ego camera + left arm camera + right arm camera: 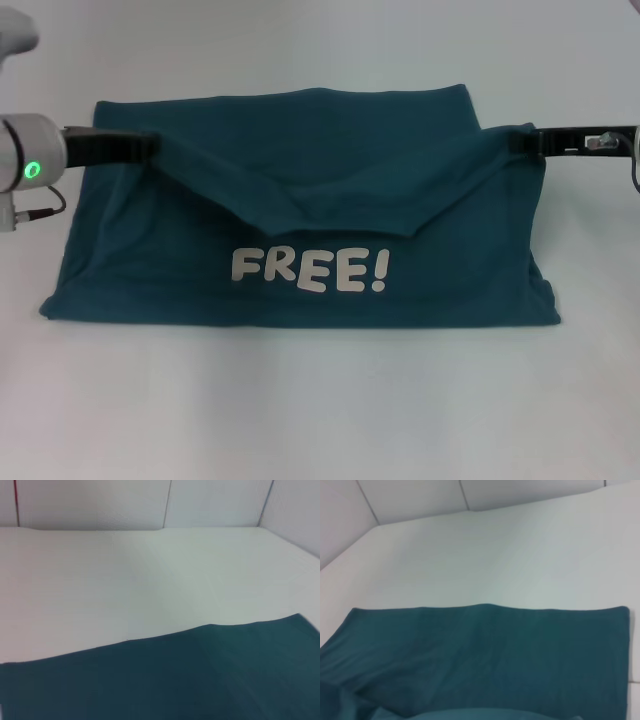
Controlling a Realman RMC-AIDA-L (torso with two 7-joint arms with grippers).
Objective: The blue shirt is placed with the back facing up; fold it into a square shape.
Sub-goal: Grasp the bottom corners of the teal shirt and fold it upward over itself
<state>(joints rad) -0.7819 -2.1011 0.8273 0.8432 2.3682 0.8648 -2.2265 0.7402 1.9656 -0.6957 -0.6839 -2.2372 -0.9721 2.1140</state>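
The blue shirt [330,140] lies across the white table [320,400]. Its near part is turned over, so the white "FREE!" lettering [308,270] faces up. The turned layer is lifted at both ends and sags in a V in the middle. My left gripper [152,146] is at the shirt's left end and my right gripper [518,141] at its right end, each shut on a raised corner of that layer. The fingertips are hidden in the cloth. The shirt also shows in the left wrist view [175,680] and the right wrist view [485,650], flat and plain.
Bare white table lies in front of the shirt and behind it [150,580]. Pale wall panels [420,500] stand along the table's far edges. A black cable [40,210] hangs by my left wrist.
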